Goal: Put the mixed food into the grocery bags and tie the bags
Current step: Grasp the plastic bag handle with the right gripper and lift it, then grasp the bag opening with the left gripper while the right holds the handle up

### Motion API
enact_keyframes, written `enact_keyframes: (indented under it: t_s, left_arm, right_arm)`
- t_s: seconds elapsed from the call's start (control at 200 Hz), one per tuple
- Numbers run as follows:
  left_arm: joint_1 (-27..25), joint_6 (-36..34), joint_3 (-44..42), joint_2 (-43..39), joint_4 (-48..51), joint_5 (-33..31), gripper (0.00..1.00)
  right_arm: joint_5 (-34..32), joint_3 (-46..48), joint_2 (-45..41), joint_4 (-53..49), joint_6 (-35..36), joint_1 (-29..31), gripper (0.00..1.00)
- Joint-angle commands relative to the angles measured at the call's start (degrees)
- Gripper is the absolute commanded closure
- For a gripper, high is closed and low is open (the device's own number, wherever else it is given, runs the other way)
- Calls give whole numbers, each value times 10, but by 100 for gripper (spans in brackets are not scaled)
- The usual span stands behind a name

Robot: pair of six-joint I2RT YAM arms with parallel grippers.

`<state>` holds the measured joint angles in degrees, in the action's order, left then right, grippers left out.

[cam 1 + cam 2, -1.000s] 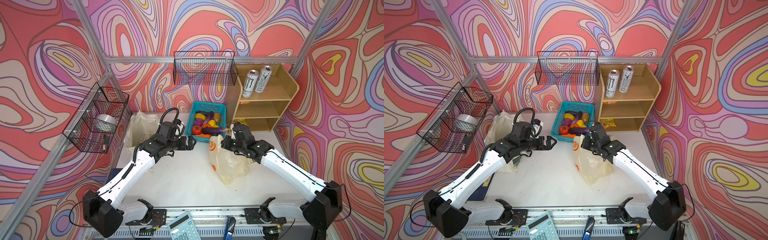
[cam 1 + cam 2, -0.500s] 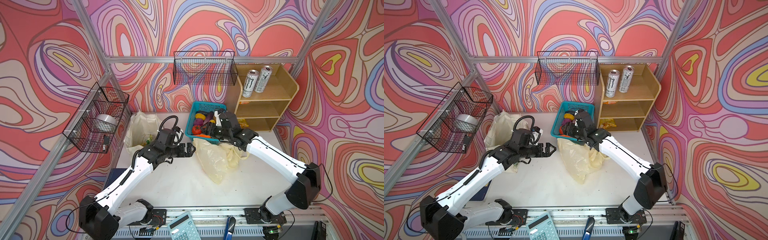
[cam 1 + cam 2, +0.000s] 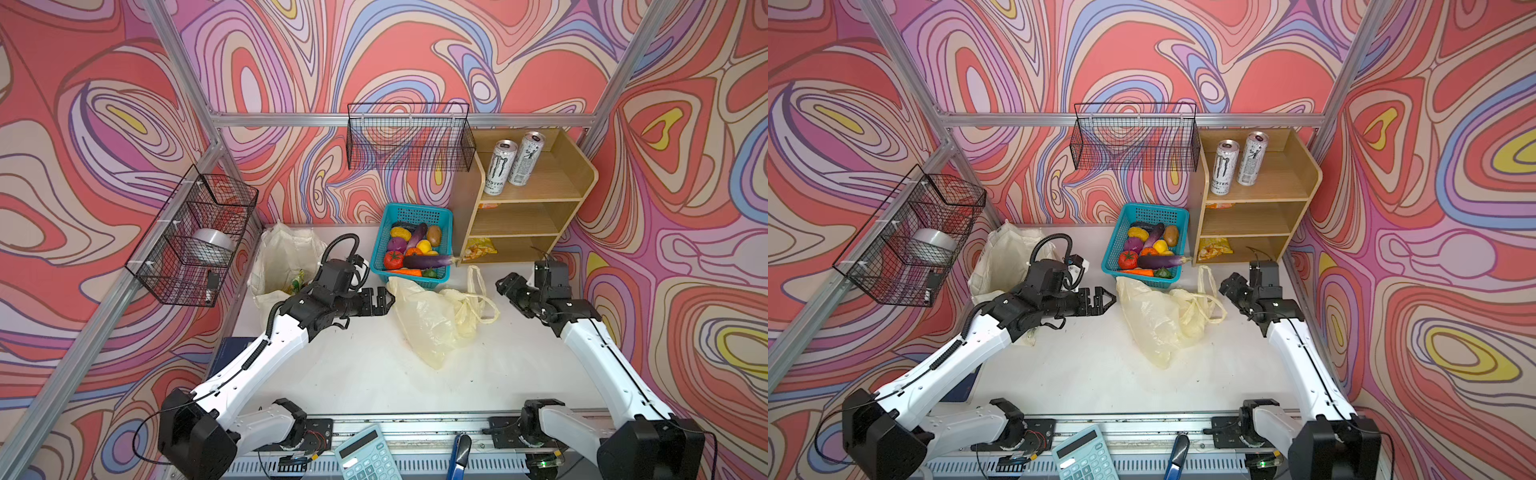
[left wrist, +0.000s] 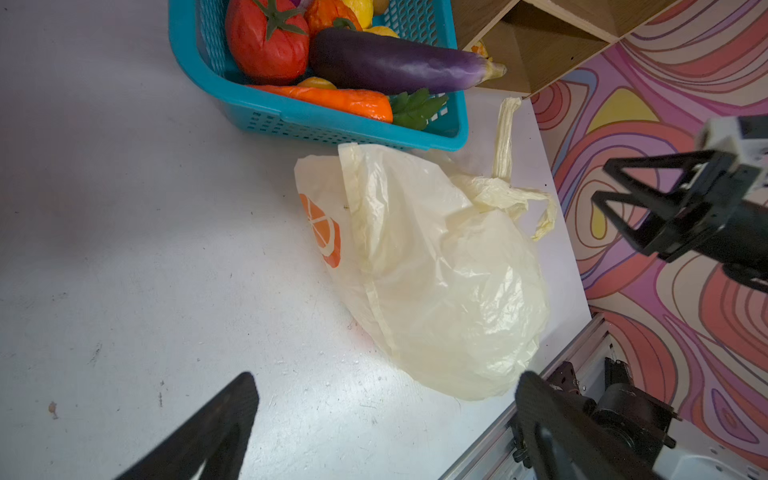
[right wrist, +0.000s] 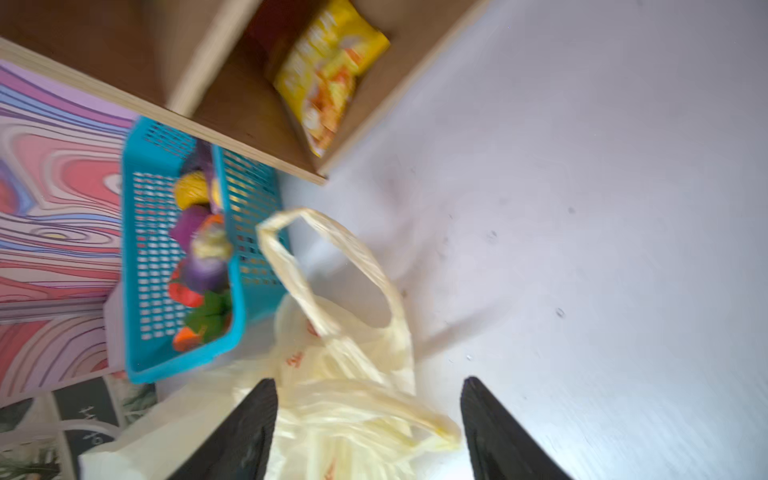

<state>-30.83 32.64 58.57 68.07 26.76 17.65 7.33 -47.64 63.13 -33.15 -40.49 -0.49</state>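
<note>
Right tool (image 3: 503, 284) has drawn back from the teal basket (image 3: 415, 214), jaws parted, empty. Plastic bag (image 3: 428, 328) lies slumped on the table (image 3: 353, 374) between both tools, against the basket's front, loop handles toward the right tool, apart from it. Left tool (image 3: 387, 298) gapes wide, empty, tips just beside the bag. Toy vegetables (image 3: 424, 261) sit in the basket.

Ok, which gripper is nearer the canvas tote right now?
Left. The left gripper hovers just beside the canvas tote, toward the plastic bag; the right gripper is beyond that bag, by the wooden shelf.
</note>
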Motion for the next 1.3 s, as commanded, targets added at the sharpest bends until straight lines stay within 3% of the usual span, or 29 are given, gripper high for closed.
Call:
enact_keyframes:
  t_s: [0.0,0.461,0.591,0.676,0.791,0.957,1.297]
  left_arm:
    - [-5,-3,25,3,-1,3,0]
    - [-6,-6,37,14,4,2,0]
    - [-6,-8,38,14,5,-1,0]
    - [-6,-7,39,15,5,0,0]
    - [-6,-12,48,13,13,-4,0]
    - [-6,-49,93,6,51,-42,0]
    - [-5,-94,198,46,93,-64,0]
  right_arm:
    - [40,34,-2,11,5,-4,28]
    - [92,72,18,59,20,-3,32]
    - [104,83,38,83,22,-3,37]
    - [115,81,52,100,27,-3,53]
    - [153,49,52,103,40,-3,100]
    - [213,-40,25,88,33,15,100]
    - [201,-247,106,89,37,180,100]
